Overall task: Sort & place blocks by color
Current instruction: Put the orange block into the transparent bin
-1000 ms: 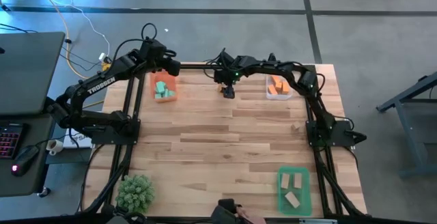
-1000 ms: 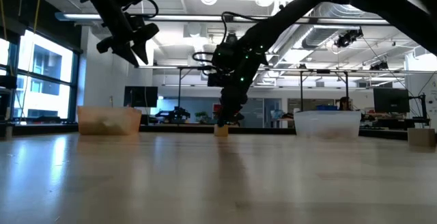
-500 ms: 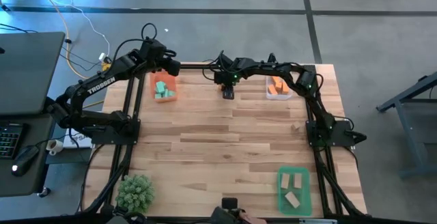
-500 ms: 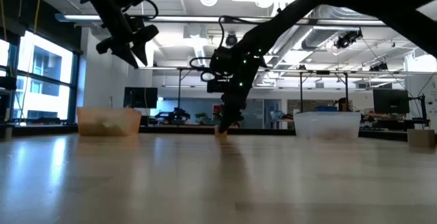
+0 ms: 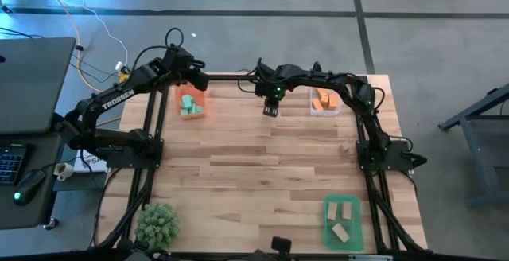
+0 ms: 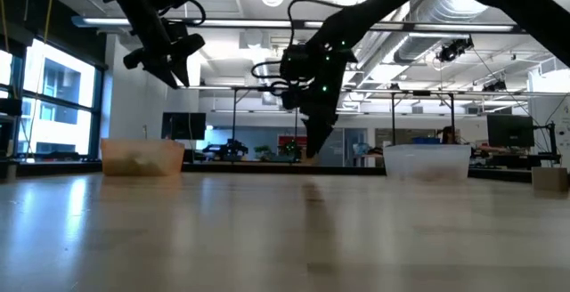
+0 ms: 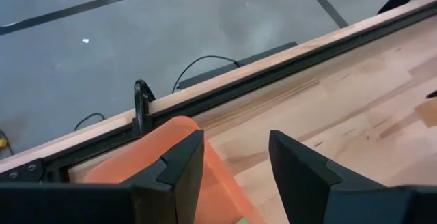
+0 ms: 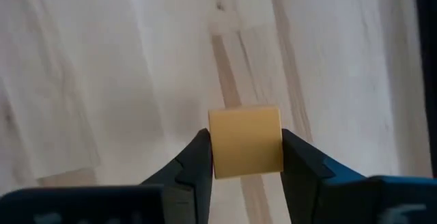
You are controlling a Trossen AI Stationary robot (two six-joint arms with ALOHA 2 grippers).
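A small tan block (image 8: 246,142) is held by my right gripper (image 5: 270,110), which is shut on it over the far middle of the table; in the low view the gripper (image 6: 313,148) points down. My left gripper (image 5: 196,82) hangs open above the far end of the orange tray (image 5: 191,103), which holds teal-green blocks (image 5: 188,108). The left wrist view shows nothing between its fingers (image 7: 235,142), only the orange tray (image 7: 130,169) below. A clear tray (image 5: 324,108) holds orange blocks (image 5: 322,98). A green tray (image 5: 342,221) holds tan blocks (image 5: 340,231). My right gripper pinches the tan block's two opposite sides (image 8: 213,145) between its two fingers. The fingers come from above, pointing steeply down. The block sits level in the hold, lifted clear of the wooden table.
A spiky green plant (image 5: 157,223) stands at the near left corner. The low view shows the orange tray (image 6: 142,158) at left, the clear tray (image 6: 426,162) at right and a lone tan block (image 6: 549,178) far right. Bare wood (image 5: 254,165) fills the table's middle.
My right gripper has shut on the tan block that stood on the table, taken hold of it and lifted it clear. It has also gone a little toward the table's right edge and rolled at the wrist.
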